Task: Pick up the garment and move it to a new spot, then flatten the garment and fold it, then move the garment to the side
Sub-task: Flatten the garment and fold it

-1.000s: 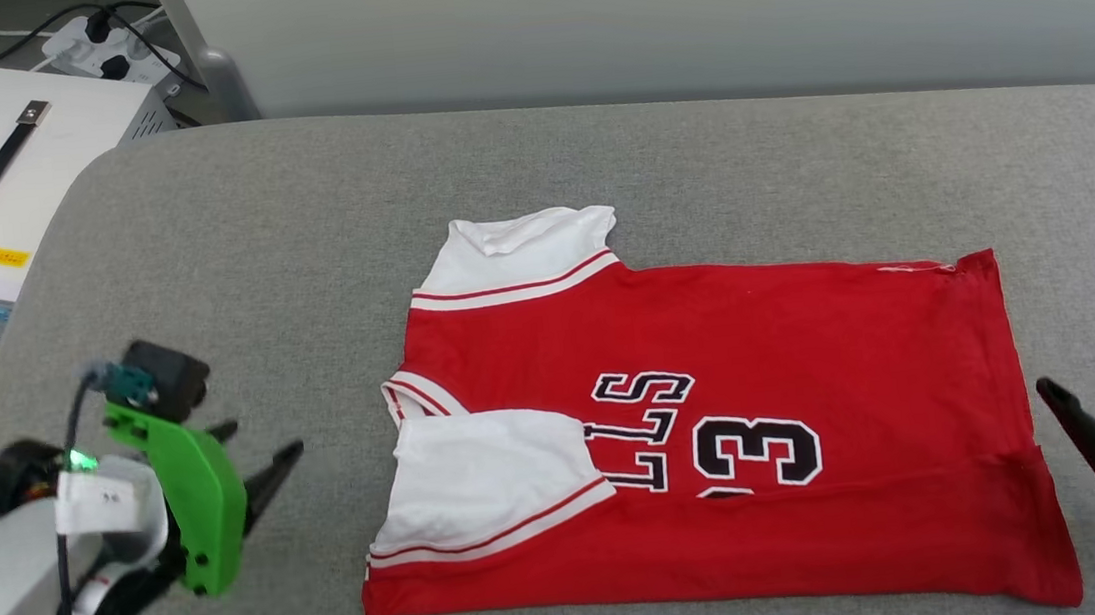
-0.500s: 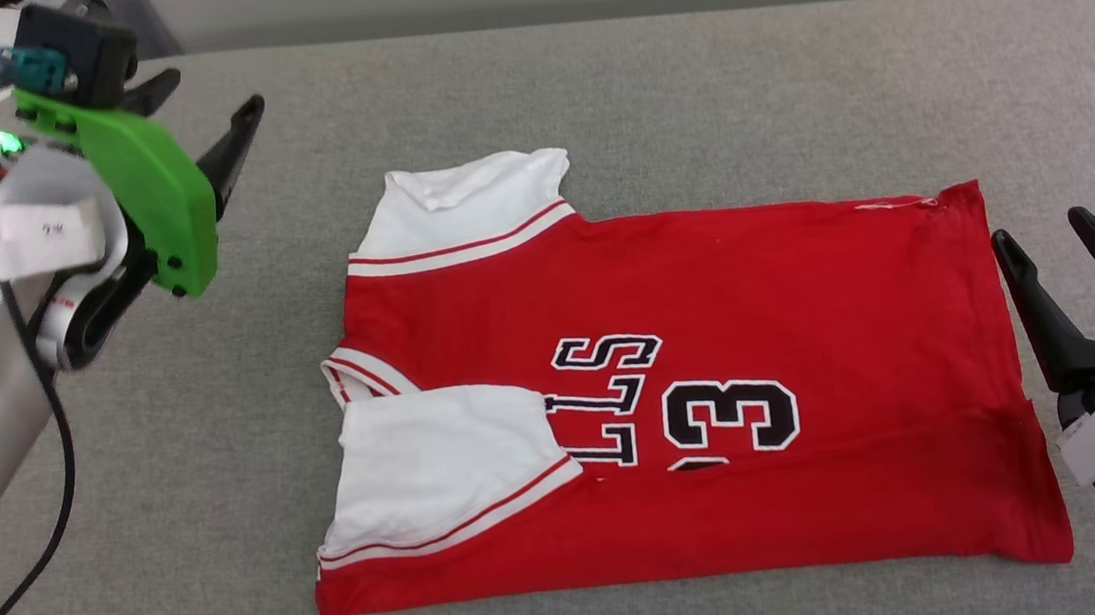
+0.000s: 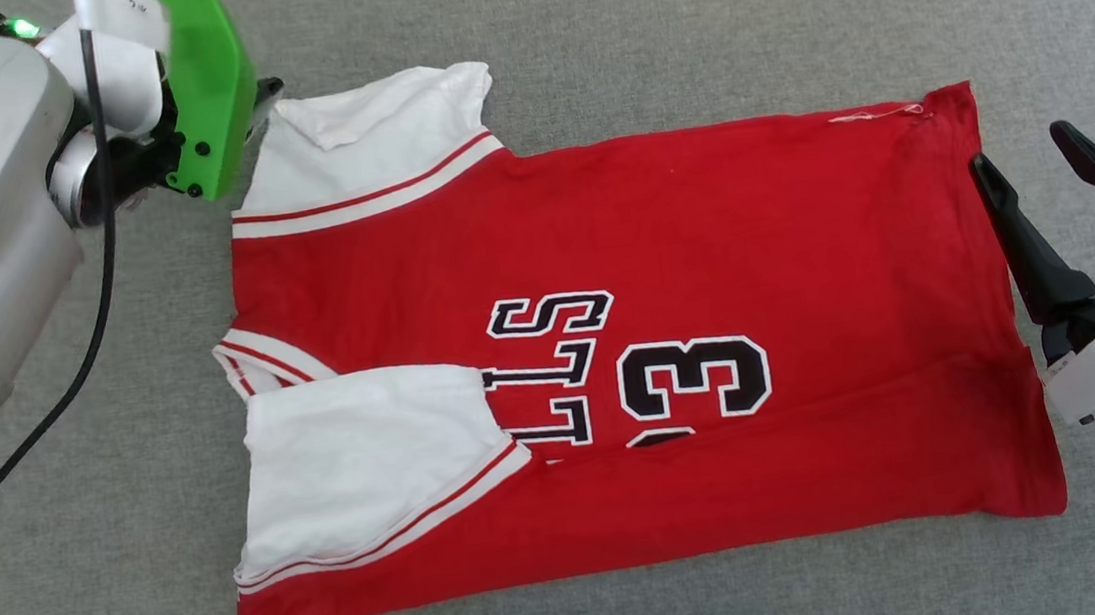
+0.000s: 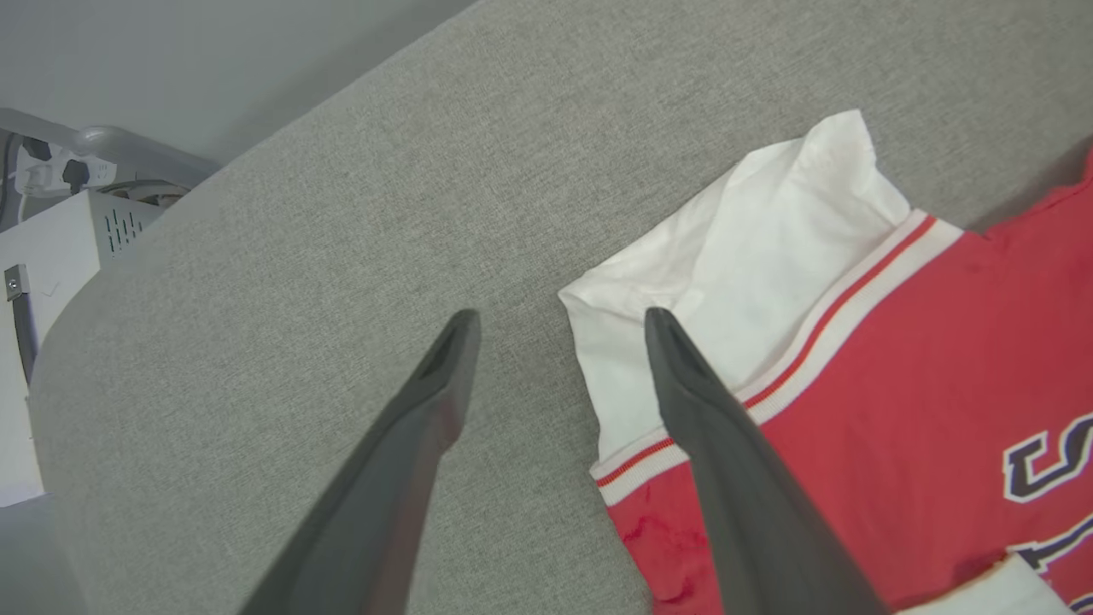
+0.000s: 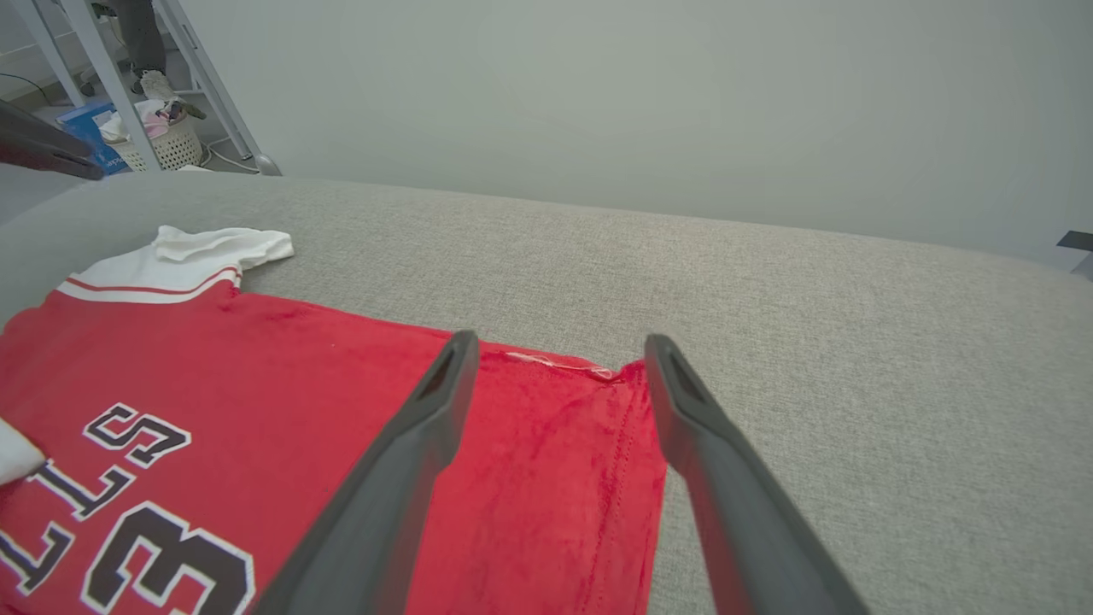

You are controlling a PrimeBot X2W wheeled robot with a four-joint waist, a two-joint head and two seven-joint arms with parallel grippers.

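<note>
Trouble is most likely at the far-left corner. The garment lies on the grey cloth-covered desk, collar to the left and hem to the right. Its near long edge is already turned up over the front, and the near sleeve is laid across the lettering. The far sleeve sticks out beyond the body, with a small crease at its tip.

If the left hand goes down from where it is and closes, it would probably catch only that loose white sleeve. The sleeve would then lift alone while the red body stays down, and the next fold would come out skewed.

The right corner carries the same kind of risk. A pinch that takes one layer of the hem, or snags the desk's cover with it, would drag the shirt instead of raising it, and the near fold could slide open. Uneven lifts by the two arms would twist the cloth.

The left hand has its fingers spread wide and holds nothing. In the left wrist view one finger lies over the sleeve's edge and the other over bare desk. Neither touches the cloth.

The right hand is also spread wide and empty, at the far end of the hem. One finger is over red fabric, the other over the desk just beside it.
</note>
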